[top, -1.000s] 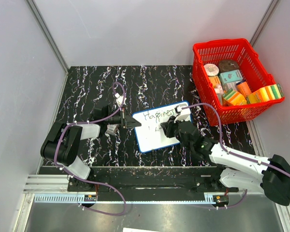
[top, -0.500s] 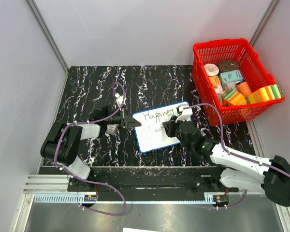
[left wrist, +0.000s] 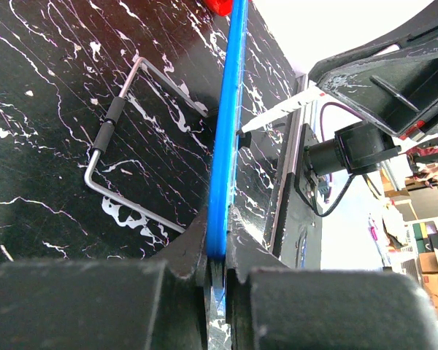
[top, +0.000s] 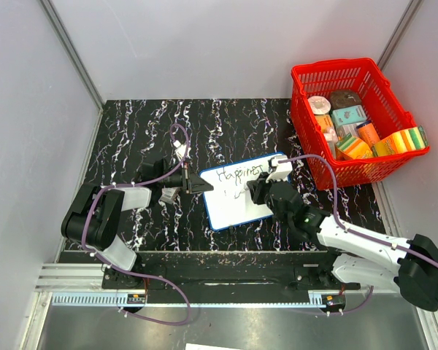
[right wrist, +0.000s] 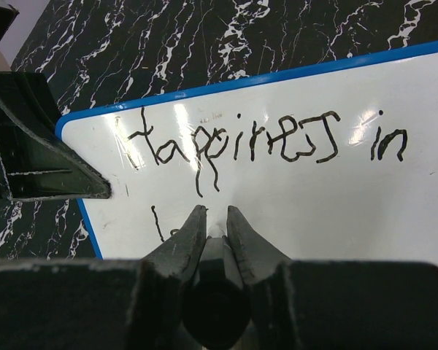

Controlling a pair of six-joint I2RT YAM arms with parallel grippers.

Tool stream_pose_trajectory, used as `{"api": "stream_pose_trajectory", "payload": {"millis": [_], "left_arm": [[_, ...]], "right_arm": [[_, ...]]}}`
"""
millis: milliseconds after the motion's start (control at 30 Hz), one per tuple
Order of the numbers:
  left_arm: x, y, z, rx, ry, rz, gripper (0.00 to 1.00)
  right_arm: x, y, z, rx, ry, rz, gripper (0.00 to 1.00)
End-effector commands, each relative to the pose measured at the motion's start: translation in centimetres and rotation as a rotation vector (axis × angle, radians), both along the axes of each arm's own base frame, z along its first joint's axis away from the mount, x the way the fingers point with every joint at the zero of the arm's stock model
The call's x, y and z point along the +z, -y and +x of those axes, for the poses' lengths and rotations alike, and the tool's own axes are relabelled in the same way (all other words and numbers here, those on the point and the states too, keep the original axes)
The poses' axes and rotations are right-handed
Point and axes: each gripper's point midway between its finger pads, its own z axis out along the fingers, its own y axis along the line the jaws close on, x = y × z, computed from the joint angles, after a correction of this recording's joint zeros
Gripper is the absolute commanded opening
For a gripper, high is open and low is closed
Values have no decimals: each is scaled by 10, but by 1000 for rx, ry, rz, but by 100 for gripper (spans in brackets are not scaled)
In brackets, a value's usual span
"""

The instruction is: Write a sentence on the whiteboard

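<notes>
**Whiteboard clamped at left edge, marker nib on its face**

The sentence (right wrist: pixel 233 146) stands in dark marker in the upper part of the whiteboard (top: pixel 230 210). The top line reads roughly "Happiness in". Below it there are only a stroke or two near the left edge.

The blue-rimmed board sits at the middle of the black, white-veined counter (top: pixel 131 131), turned slightly askew. Pale grey walls enclose the counter on three sides. A red basket (top: pixel 336 70) of packaged goods sits at the far right corner, well apart from the board.

The left arm lies low and reaches in from the left. The left hand (left wrist: pixel 215 271) is closed tight on the board's blue left rim. A bent wire bracket (left wrist: pixel 113 120) lies on the counter just beside it.

The right arm extends from the near right. The right hand (right wrist: pixel 213 213) is over the board's near half with its fingers nearly closed on a white marker (right wrist: pixel 214 306). In the left wrist view the nib touches the board's face.
</notes>
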Motion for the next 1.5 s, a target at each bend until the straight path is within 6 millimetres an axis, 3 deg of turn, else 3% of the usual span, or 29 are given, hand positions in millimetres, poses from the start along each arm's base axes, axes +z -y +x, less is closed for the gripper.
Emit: {"api": "stream_pose_trajectory", "payload": {"millis": [0,333,700,833,1167,1467], "left_arm": [[-12,-5,18,71,105,75,0],[-12,-5,18,72,107,76,0],[-12,-5,18,73,104,76,0],[-13,-5,18,73,102,77,0],[-12,-4,19,73,104,76,0],[-12,-4,18,71,105,76,0]], "right_arm": [[8,2,8,-35,20,-4,0],[-17,5,-6,18,-37,-42,0],[-30,8,-12,24,-70,-64,0],[-20,10,-11,13,-50,-44,0],[29,14,-4,-16,60,27,0],[30,10,10,-57,65,-6,0]]}}
